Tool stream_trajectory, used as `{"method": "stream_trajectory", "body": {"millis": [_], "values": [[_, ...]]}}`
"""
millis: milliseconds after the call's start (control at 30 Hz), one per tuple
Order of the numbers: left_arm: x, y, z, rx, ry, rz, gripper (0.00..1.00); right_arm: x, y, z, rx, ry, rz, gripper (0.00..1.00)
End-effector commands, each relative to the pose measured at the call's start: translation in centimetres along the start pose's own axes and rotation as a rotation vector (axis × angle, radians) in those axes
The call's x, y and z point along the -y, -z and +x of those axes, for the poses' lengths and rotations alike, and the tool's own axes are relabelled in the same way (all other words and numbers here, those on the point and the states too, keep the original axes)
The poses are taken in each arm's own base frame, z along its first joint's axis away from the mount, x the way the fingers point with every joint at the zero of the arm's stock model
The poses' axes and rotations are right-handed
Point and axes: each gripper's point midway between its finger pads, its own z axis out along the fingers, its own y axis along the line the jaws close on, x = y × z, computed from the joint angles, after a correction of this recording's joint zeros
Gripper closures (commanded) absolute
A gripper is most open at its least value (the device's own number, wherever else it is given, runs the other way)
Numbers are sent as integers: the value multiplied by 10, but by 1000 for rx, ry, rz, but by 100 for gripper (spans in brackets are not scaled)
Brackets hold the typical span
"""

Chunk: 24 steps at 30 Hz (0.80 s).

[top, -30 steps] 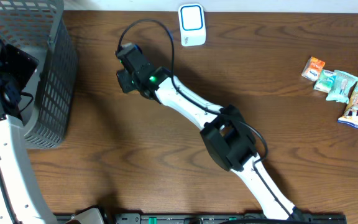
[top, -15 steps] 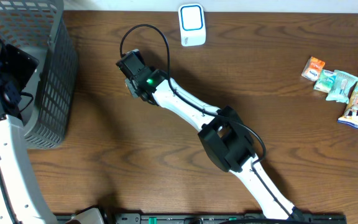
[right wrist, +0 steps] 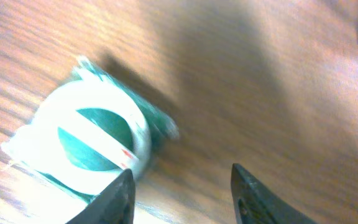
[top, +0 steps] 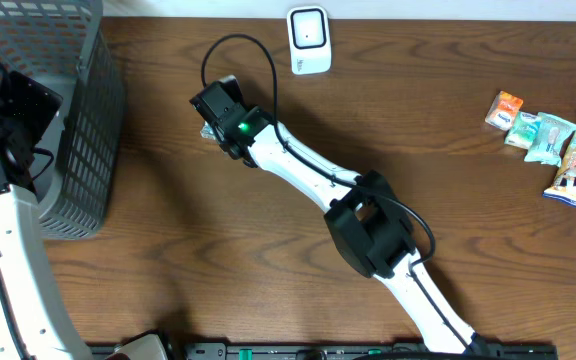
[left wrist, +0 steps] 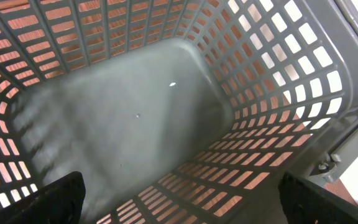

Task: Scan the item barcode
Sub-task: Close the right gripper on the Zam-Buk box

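- Left end effector (left wrist: 179,186): it hangs over the mouth of the grey slatted basket (top: 88,120). Its two fingers (left wrist: 48,199) are spread wide at the lower corners of the wrist view, and nothing is between them.
- Basket interior, left wrist view: only the smooth grey floor shows, with two small pale specks on it. The slatted walls rise on all sides, and the brown surface (top: 418,100) shows through the slots.
- Basket position, overhead view: it stands at the far left corner of the surface, well apart from the other objects.
- Right end effector (right wrist: 182,174): its arm reaches to the left-centre of the surface. The fingers are parted with bare wood between them, and they pinch nothing.
- Task item, a green-and-white packet (right wrist: 92,146): it lies flat on the surface, just beside one fingertip and outside the gap. The wrist view is blurred, so its print cannot be read and any barcode cannot be made out.
- White scanner (top: 309,40): it stands at the far edge of the surface, near the right end effector but apart from it.
- Snack packets (top: 543,135): a loose cluster lies on the surface at the far right, outside any container.
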Motion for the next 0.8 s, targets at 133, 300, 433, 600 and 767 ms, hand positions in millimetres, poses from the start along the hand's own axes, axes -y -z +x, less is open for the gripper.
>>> {"method": "stream_trajectory", "body": {"millis": [133,300,433,600,767], "values": [[-1,1,-3,11,8,-6,2,-31,35,-59,174,-63,-206,50],[-1,1,-3,11,8,-6,3,-50,27,-71,251,-77,-274,41],[-1,1,-3,11,8,-6,2,-56,2,-58,244,-75,-273,37],[-1,1,-3,11,8,-6,2,-57,-17,-34,181,-57,-254,36],[-1,1,-3,11,8,-6,2,-42,-26,-20,139,-48,-165,34]]}}
